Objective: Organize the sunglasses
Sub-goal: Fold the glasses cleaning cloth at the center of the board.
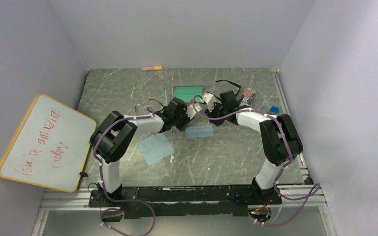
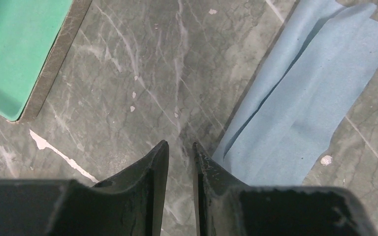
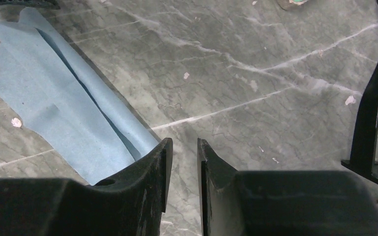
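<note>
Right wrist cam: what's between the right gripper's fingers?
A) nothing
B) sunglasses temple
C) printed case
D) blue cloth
A: only bare table shows through the narrow gap of the right gripper. The blue cloth lies to one side and the temple of the black sunglasses to the other, neither inside the gap.

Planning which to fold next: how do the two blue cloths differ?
The near cloth lies spread open; the far cloth is folded over. The near cloth looks larger, the far cloth narrower. The near cloth sits skewed, the far cloth nearly straight. Both are light blue.
</note>
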Motion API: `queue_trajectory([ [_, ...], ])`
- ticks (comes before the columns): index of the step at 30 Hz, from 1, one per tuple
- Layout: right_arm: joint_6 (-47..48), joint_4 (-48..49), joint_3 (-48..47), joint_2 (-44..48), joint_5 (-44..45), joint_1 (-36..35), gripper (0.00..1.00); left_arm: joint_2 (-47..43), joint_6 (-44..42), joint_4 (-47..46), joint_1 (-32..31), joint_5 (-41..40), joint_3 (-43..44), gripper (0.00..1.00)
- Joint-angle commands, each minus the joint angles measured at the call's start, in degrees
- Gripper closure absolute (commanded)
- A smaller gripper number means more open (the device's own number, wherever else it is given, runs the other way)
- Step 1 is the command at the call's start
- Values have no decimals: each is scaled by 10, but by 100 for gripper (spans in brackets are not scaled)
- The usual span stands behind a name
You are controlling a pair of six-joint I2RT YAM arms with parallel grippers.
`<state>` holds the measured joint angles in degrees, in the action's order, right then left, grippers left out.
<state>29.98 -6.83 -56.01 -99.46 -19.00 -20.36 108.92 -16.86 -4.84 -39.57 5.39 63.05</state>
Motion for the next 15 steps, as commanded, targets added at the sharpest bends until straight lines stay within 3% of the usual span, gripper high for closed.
queue_trajectory([
  [1, 12, 6, -8, 11, -2, -5, 71, -26, -5, -10, -2, 29, -3, 70],
  [15, 41, -19, 5, 20, -26, -6, 73, -48, -7, -19, -2, 65, -30, 71],
])
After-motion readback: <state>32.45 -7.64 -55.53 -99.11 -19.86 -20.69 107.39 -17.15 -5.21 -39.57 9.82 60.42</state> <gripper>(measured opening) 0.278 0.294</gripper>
